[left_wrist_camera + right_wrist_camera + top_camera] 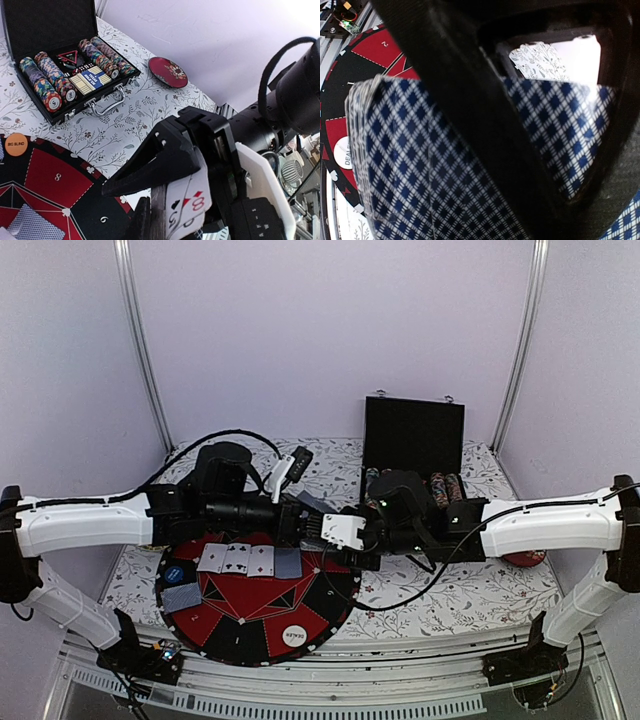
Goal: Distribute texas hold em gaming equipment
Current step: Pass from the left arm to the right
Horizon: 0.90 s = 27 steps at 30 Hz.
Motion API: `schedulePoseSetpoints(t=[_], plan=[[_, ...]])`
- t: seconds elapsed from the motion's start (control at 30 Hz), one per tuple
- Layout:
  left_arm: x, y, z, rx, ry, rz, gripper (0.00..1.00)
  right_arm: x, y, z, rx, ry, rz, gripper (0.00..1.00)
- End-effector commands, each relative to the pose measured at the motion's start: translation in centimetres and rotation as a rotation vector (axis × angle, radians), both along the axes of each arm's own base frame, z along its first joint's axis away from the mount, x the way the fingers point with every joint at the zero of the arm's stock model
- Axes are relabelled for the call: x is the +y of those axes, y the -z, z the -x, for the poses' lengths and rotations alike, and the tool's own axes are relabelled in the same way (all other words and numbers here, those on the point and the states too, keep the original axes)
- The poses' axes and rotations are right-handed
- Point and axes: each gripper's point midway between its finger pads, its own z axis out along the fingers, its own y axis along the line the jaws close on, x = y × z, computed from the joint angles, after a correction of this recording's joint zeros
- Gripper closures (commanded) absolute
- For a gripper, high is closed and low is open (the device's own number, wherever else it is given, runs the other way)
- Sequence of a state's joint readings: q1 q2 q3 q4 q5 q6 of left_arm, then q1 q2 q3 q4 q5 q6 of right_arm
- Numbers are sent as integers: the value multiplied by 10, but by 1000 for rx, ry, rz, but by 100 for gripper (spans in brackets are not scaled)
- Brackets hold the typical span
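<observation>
Floral worktop [430, 590]. Open black case [413, 435] of chips at far right of centre. Round red-and-black mat [250, 602] at near left.

Both arms stretched inward, tips meeting above far edge of mat.

Left gripper [308, 528] pressed together on deck [420, 165], pinching it at one end. Card faces toward left wrist camera, patterned backs toward right gripper [338, 536].

Right gripper just beside deck, possibly touching. Cannot tell whether spread or nipping a card, own finger blocking the view.

Key relation, as a judgement: deck directly ahead of right gripper, held clear above mat, long axis seemingly hanging down from left fingers. Right arm better placed to peel off a card.

On mat: row of cards [250, 560], face-down card [182, 597] to the left, DEALER disc [294, 636] at near edge, blue disc [176, 571], orange disc [16, 144].
</observation>
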<state>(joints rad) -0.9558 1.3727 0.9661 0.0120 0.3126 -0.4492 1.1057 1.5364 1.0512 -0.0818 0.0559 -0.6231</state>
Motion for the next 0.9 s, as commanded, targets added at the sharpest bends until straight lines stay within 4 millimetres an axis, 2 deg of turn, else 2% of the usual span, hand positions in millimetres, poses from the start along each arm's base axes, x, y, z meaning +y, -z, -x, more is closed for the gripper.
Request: schedulePoseSetpoints(t=[0.0,0.07,0.23,0.63,0.87], plan=[[6,-17,5,-22,-6,-3,84,-3,-26,-7,-33,37,-94,45],[13,-18,1,-38,-46,-25,77,-4,-25,-7,-33,38,-94,45],[28,-21,-5,-69,-112,-54,70,-4,-27,-5,-31,31,-102,46],[18,-33,8,-87,-24,-12,42,-2,-29,-1,-22,8,-114,46],[31,-53,7,-152,-63,10,29,-4,-30,-1,-9,2,-120,46]])
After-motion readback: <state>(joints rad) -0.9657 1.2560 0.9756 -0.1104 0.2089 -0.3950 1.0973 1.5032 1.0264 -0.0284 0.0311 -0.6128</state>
